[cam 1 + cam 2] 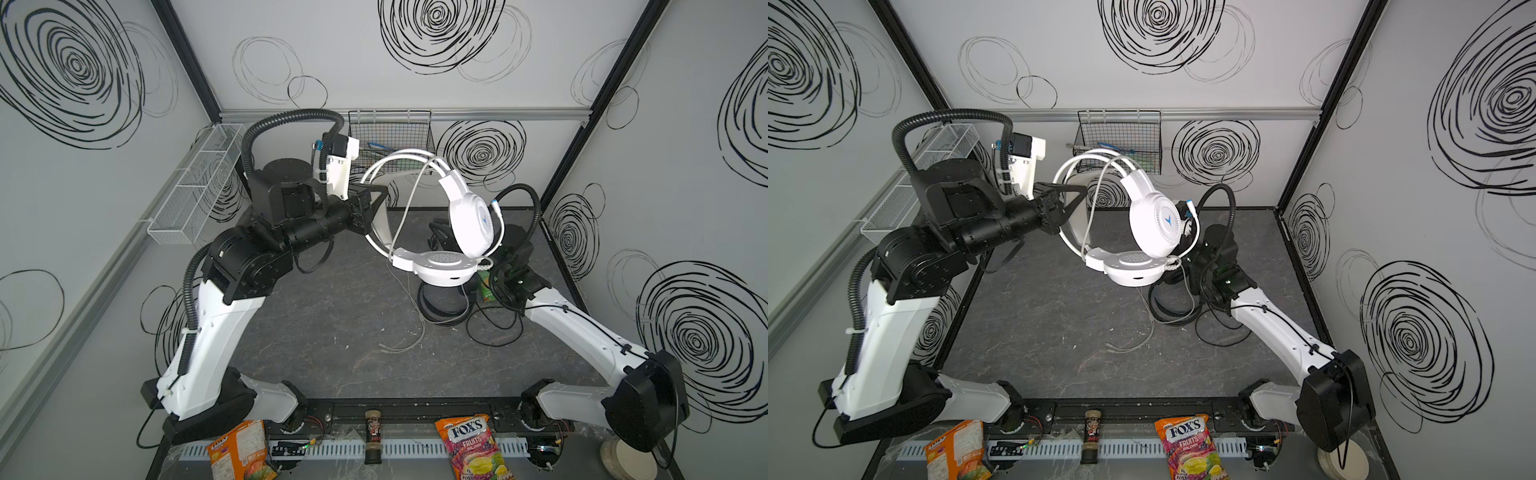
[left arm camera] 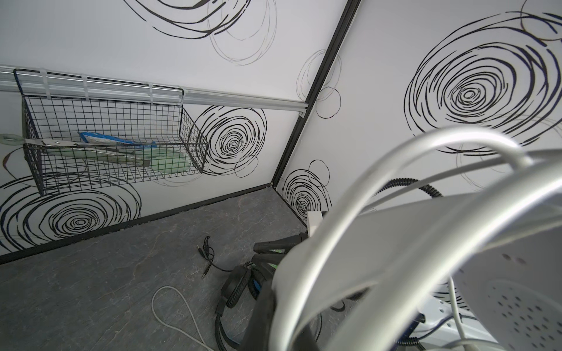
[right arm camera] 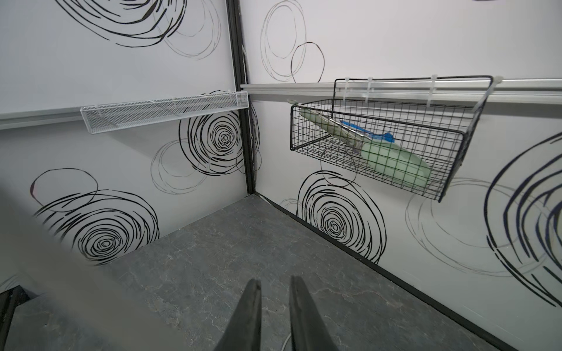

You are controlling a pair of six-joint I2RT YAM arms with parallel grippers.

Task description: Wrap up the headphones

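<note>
Left gripper is clamped on the headband of the white headset, holding it in the air over the back-middle part of the table; both top views agree. The earcup with the blue logo faces outward. The second cup sits just below it, perforated pad face up. White cable crosses the headband arc, drops from the lower cup and ends loose on the table, with its plug near the middle. Black headset lies on the table under and behind the white one, and neither gripper touches it. Its black cable trails off across the table surface. Right gripper: in the right wrist view the jaws stand a narrow gap apart with bare table between them and nothing held. In the top views it is hidden behind the white earcups. Wire basket hangs on the back wall, mesh tray on the left wall.
</note>
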